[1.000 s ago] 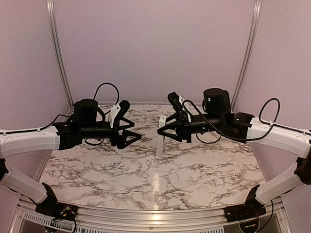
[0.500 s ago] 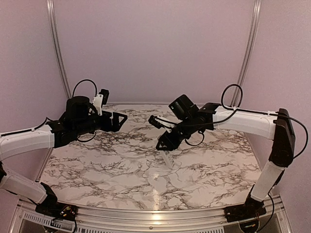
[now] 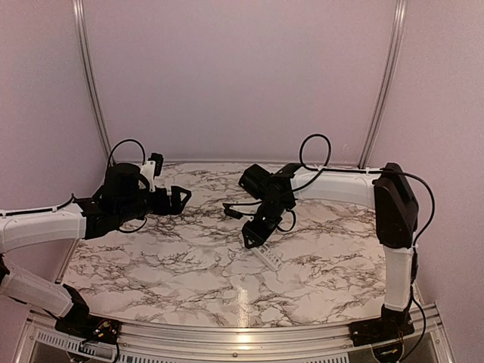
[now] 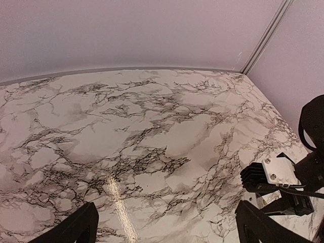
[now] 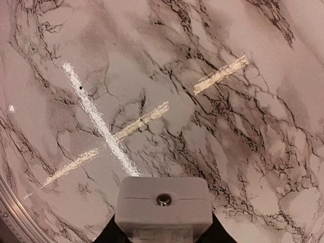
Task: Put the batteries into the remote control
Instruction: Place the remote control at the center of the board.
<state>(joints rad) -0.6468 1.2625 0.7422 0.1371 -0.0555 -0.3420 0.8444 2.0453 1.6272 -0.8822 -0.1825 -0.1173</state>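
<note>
The slim white plastic remote control is held by the right gripper. Its fingers are clenched on the top end of it. In the right wrist view the blunt white end of the remote control sits right between the two dark fingers. The remote control leans over, and its low end is down by the white and grey marble table, near the middle. I cannot tell if that end touches the table. A second ago the remote control stood straight up, farther back on the table. Half a second ago it was already leaning, and now it is a little lower and closer to the near edge. The right arm has bent more, and its elbow now sticks up on the right side. The left gripper was close to the remote control a second ago. It has pulled away to the left and hangs over the table, well apart from the remote control. Its two black fingers are spread wide and hold nothing.
</note>
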